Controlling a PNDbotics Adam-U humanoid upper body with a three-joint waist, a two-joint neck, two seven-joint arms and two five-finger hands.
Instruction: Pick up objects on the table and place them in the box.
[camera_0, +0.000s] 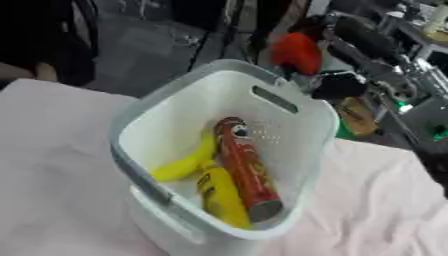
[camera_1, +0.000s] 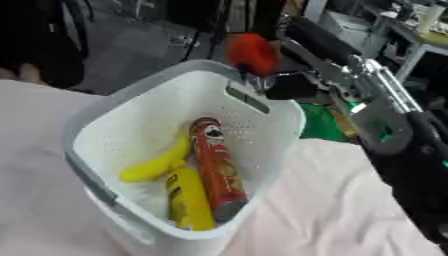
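White plastic basket (camera_0: 302, 107) with perforated walls and slot handles stands on table covered in pale pink cloth (camera_0: 61, 165), roughly centre of both eye views, tilted askew in frame.

Inside basket: red cylindrical chip can (camera_0: 247, 167) lying lengthwise, lid end toward far rim. Yellow banana (camera_0: 185, 164) just left of it, touching. Yellow cylindrical container with dark label (camera_0: 223, 197) under/beside the can at the near end, touching both.

Right arm, black with silver joints (camera_1: 372, 85), comes in from upper right and reaches over the basket's far rim. Right hand (camera_1: 293, 86) sits at the far rim beside the slot handle; it shows only as a dark blurred mass, so I can't tell how its fingers stand. Red rounded object (camera_1: 254, 52) is right above the hand, over the far rim; whether the hand is gripping it or it just overlaps in view, can't tell.

Green item (camera_1: 324, 122) beyond the cloth's far edge, behind the basket, to its right, under the arm; can't make out what it is.

Left hand doesn't show in either view.
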